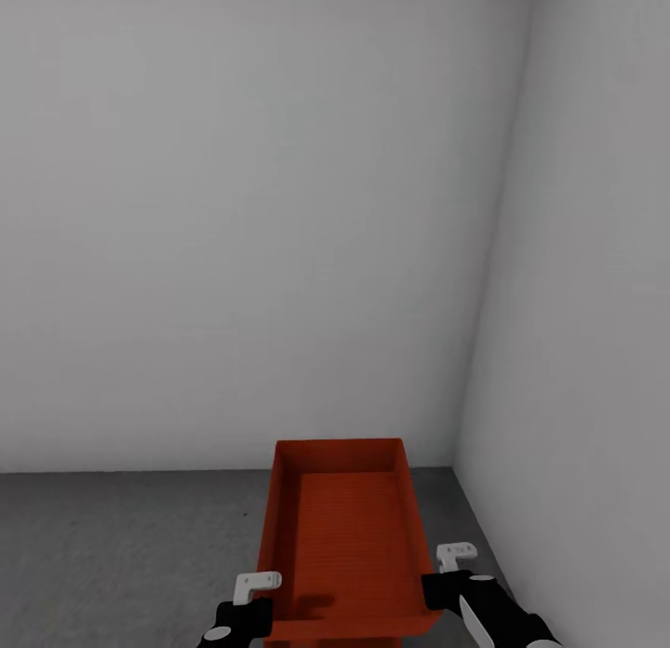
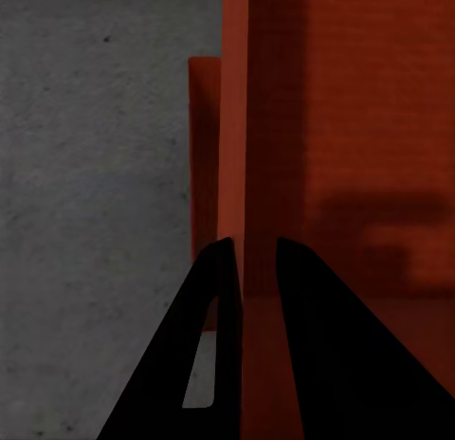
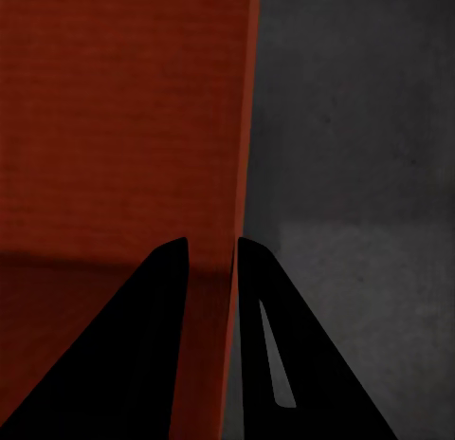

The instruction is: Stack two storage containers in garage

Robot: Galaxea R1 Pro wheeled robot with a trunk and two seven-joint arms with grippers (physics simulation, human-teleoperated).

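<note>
Lengthwise, the container (image 1: 349,546) points at the wall (image 1: 233,210) — both claws pinch its side rims

A plain pale grey back wall (image 1: 233,210) spans most of the head view, bare and evenly lit, without door, window or marks. A second wall (image 1: 596,303), equally plain and a shade lighter, runs along the right side. The two meet in a straight corner seam (image 1: 493,257) that slants down from the top edge towards the left.
</note>
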